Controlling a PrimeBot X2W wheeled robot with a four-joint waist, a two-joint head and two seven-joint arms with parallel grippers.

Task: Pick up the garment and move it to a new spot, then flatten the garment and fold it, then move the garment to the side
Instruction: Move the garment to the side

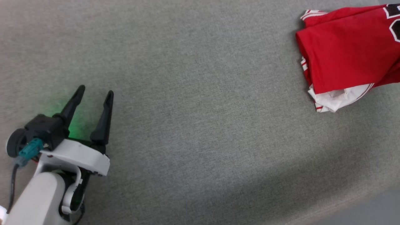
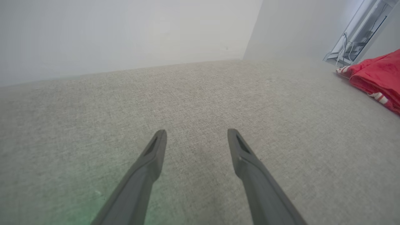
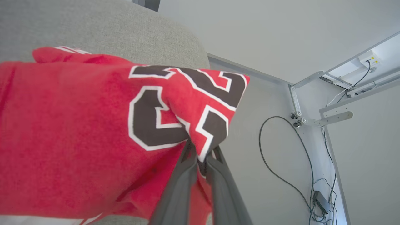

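Red cloth of the garment (image 3: pixel 78 140) is clamped between the two dark fingers (image 3: pixel 178 187) of the right gripper (image 3: pixel 202 151). The jaws stand nearly together, pinching a raised fold at the black, white-edged number. The fingertips are buried in the fabric.

In the head view the garment (image 1: pixel 343 53) lies folded at the upper right of the grey fabric surface (image 1: pixel 200 125), with a white sleeve and striped trim showing along its lower edge. Its right part runs off the frame.

The left gripper (image 1: pixel 96 90) sits at the lower left, well apart from the garment. Its fingers (image 2: pixel 156 150) are spread wide with nothing between them, and they point over bare grey cloth. Whether the tips touch the surface cannot be told. A green glow tints the cloth by the gripper. The left wrist view places the garment (image 2: pixel 378 75) at the far right edge.

A black cable (image 3: pixel 281 156) lies on the floor beyond the surface.
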